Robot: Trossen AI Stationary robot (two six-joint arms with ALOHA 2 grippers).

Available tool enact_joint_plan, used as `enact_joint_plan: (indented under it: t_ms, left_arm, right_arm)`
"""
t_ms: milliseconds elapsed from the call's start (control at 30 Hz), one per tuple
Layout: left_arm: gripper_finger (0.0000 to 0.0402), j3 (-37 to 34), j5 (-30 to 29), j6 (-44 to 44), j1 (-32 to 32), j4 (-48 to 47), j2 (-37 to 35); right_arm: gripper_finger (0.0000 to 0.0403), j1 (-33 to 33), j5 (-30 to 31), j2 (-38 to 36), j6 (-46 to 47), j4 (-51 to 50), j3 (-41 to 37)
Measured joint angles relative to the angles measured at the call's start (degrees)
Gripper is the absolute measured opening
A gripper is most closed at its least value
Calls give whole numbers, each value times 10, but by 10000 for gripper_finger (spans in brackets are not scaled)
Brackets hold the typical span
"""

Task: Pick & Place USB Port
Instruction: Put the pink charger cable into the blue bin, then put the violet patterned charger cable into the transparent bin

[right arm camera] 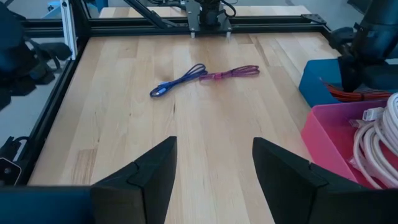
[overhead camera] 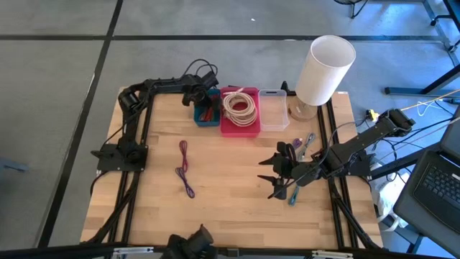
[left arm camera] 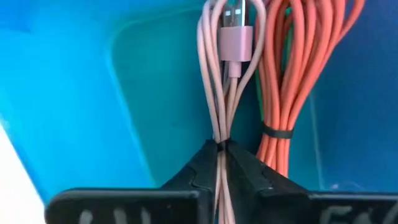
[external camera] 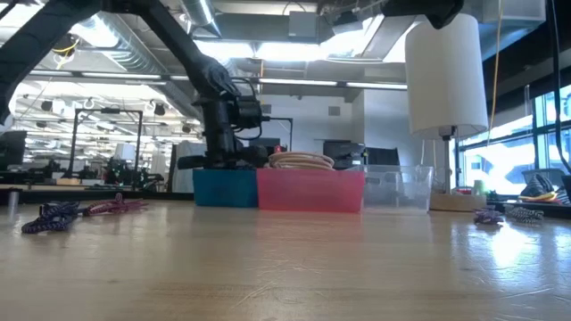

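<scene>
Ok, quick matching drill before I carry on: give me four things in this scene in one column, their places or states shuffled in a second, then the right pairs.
Things:
1. pink cable
2. orange cable
3. white cable coil
4. purple cable

Places or states:
A. loose on the table
B. in the pink bin
C. pinched by the left gripper over the blue bin
D. lying in the blue bin, not gripped

Pairs: 1-C, 2-D, 3-B, 4-A

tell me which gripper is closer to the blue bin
Left. The left gripper is down inside the blue bin, shut on a pink cable; the right gripper hovers open over the table's right side.
</scene>
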Motion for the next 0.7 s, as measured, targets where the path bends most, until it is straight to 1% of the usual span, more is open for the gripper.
enact_joint_plan:
  t_ms: [200, 333, 533, 633, 700]
  left_arm:
    - [64, 0, -1, 3, 0, -13, -20]
    - [83, 0, -2, 7, 0, -15, -36]
    - [98, 0, 4, 16, -2, -19, -72]
    - [99, 0, 14, 37, -5, -30, -109]
    - [99, 0, 8, 56, -13, -47, -141]
  right_arm:
    - [213, 0, -2, 0, 1, -7, 0]
    - [213, 0, -2, 0, 10, -8, 0]
    - [213, 0, -2, 0, 13, -13, 0]
    - [213, 0, -2, 0, 13, -13, 0]
    - [213, 0, -2, 0, 13, -14, 0]
